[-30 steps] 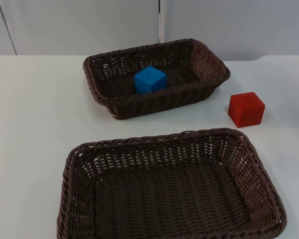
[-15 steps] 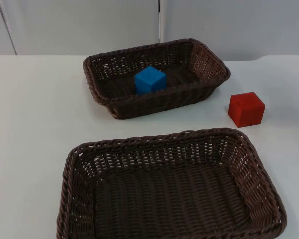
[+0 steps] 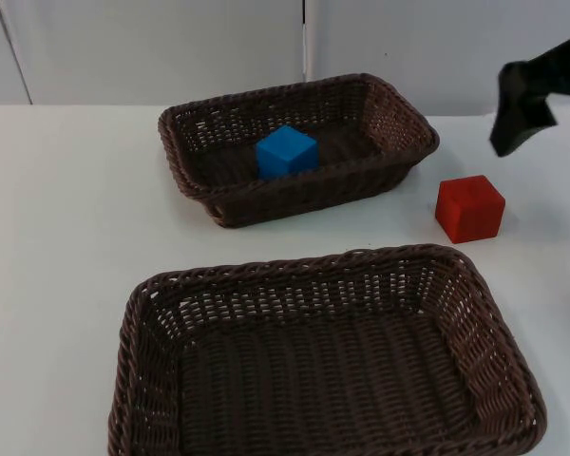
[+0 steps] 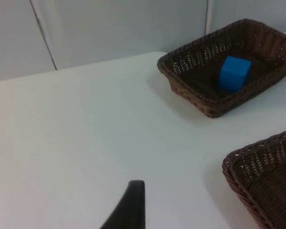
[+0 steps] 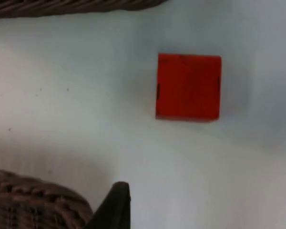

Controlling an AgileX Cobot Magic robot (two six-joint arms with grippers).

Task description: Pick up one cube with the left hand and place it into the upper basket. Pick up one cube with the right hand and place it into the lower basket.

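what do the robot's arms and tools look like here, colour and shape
The right tool is matte black with flat, angular faces, tapering toward its lower end in the top view, with no markings to be made out. In the right wrist view its fingertip is a dark, narrow blade with a squared tip. The left tool's fingertip looks the same: black, slim, slightly curved, blunt-ended.

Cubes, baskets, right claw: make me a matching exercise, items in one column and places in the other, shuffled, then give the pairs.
Items
1. blue cube
2. red cube
3. lower basket
4. right claw

Places
A. nearest the camera, nothing inside it
B. inside the upper basket
C. above the table, beyond the red cube
D. on the table, right of both baskets

Pairs: 1-B, 2-D, 3-A, 4-C
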